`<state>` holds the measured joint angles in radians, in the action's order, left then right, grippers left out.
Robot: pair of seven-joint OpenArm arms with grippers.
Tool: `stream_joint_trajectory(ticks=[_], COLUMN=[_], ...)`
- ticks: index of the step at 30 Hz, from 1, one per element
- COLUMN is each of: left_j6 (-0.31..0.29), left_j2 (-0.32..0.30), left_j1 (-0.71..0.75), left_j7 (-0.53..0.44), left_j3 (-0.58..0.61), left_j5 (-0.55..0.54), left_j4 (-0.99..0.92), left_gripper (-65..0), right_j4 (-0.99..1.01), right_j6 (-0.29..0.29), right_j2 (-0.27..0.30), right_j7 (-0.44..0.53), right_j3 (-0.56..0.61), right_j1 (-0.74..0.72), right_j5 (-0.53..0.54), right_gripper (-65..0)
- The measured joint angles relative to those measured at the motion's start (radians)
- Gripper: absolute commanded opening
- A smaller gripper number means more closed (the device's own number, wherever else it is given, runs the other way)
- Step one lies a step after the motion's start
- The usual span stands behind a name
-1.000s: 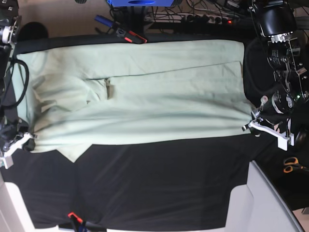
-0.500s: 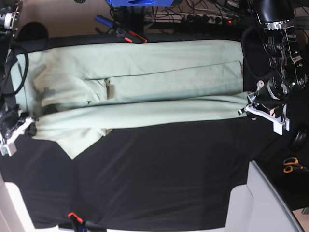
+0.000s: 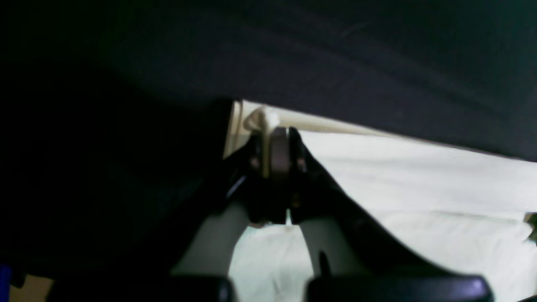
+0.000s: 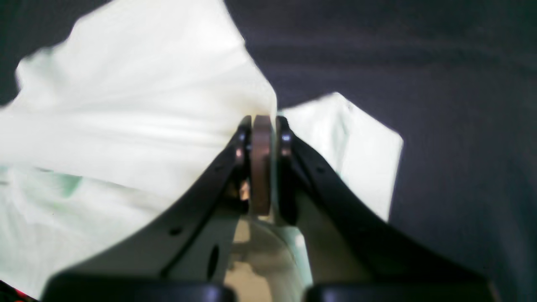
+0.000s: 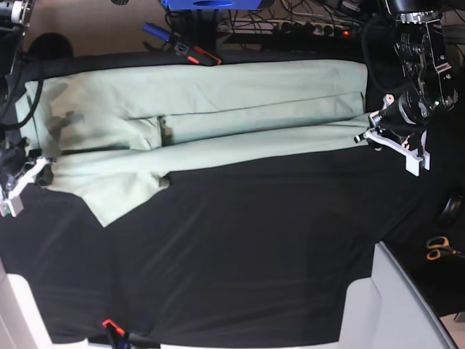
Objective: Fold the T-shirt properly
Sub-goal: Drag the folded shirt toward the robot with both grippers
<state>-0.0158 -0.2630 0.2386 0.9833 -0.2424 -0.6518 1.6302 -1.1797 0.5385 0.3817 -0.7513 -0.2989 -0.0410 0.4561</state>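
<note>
The pale mint-green T-shirt lies lengthwise across the far half of the black tablecloth, its near edge lifted and folded back over itself. At the right end my left gripper is shut on the shirt's edge; the left wrist view shows the left gripper pinching a fabric corner of the T-shirt. My right gripper is shut on the cloth at the left end. In the right wrist view the right gripper clamps the T-shirt, and a sleeve flap hangs loose beside it.
Orange-handled scissors lie off the table at the right. A red-and-black tool and cables sit along the far edge. A white surface is at the front right, and a red clamp grips the near edge.
Both grippers have carried the shirt's near edge toward the far side of the table. The visible strip of shirt is narrower, and more black cloth shows in front.
</note>
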Motion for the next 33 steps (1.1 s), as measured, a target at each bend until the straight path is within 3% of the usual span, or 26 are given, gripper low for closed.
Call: stream_joint_trajectory(ticks=[7,13,17,26,33], left_j6=[-0.003,-0.006,-0.006,-0.003,-0.003], left_j2=[-0.028,-0.010,0.035,0.035,0.062], left_j1=[0.015,0.017,0.018,0.017,0.019], left_j7=[-0.004,-0.005,-0.005,-0.006,-0.008], left_j3=[0.002,0.111,0.123,0.125,0.126], left_j5=[0.011,0.251,0.259,0.263,0.365], left_j4=[-0.001,-0.003,-0.003,-0.006,-0.054], left_gripper=[-65.0,-65.0,-65.0,-65.0,-65.0], right_j4=[-0.001,-0.001,-0.001,0.005,0.006], right_j6=[0.004,0.003,0.003,0.000,0.000], right_j2=[-0.008,-0.024,-0.021,-0.021,-0.022], right_j7=[-0.026,-0.031,-0.029,-0.024,-0.025], right_j3=[-0.010,-0.011,-0.010,-0.011,-0.011], right_j1=[0.031,0.061,0.062,0.094,0.099], right_j5=[0.000,0.000,-0.003,-0.003,-0.003], right_gripper=[-65.0,-65.0,-65.0,-65.0,-64.7])
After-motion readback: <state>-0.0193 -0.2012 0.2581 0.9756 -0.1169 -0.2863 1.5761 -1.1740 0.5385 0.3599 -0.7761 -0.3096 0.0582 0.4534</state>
